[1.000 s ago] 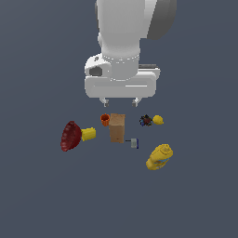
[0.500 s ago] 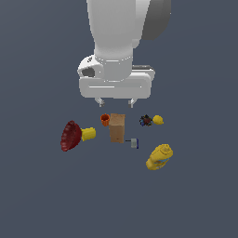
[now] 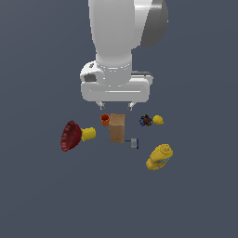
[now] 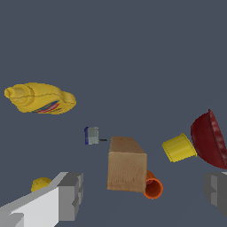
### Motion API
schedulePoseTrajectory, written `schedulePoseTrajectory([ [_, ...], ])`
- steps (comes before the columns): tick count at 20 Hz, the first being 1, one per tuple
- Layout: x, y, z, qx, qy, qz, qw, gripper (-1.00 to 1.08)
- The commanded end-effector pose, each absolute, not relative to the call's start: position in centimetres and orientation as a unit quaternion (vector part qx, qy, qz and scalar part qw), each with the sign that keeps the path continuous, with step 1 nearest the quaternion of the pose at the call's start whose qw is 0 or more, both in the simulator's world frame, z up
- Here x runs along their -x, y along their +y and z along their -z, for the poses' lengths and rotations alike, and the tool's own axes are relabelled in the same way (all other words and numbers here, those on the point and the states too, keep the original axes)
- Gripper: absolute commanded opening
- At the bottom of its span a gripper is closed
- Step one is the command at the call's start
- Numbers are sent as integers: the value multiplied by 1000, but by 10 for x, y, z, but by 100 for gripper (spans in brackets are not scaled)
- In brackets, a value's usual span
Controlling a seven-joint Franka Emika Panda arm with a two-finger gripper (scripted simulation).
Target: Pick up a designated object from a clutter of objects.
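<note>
The tan-brown box (image 3: 117,128) stands upright in the middle of the clutter, and the wrist view shows it as a tall block (image 4: 127,164). My gripper (image 3: 115,106) hangs open just above and behind it, with its two fingertips (image 3: 100,106) spread wide and nothing between them. In the wrist view the fingers (image 4: 71,195) frame the box on either side, apart from it. An orange cup (image 3: 105,120) lies against the box's far corner.
On the exterior view's left lie a dark red bowl (image 3: 70,135) and a yellow cup (image 3: 89,134). A yellow bottle (image 3: 159,156), a small grey-blue piece (image 3: 134,143), a lemon-like piece (image 3: 158,120) and a dark item (image 3: 146,121) lie on the right.
The arm has turned and the gripper has shifted slightly toward the exterior view's left and lower, closer to the box. None of the objects have moved.
</note>
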State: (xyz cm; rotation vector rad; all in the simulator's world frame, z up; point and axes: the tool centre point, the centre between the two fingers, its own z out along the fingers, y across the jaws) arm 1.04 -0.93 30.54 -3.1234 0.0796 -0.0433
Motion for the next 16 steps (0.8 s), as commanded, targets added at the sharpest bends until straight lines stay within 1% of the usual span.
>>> schedulePoseTrajectory([
  [1,-6,-9,-293,999,28,12,8,100],
  [10,23,-9,-229,999,43,5,3,100],
  [16,40,-8,-202,999,49,1,1,100],
])
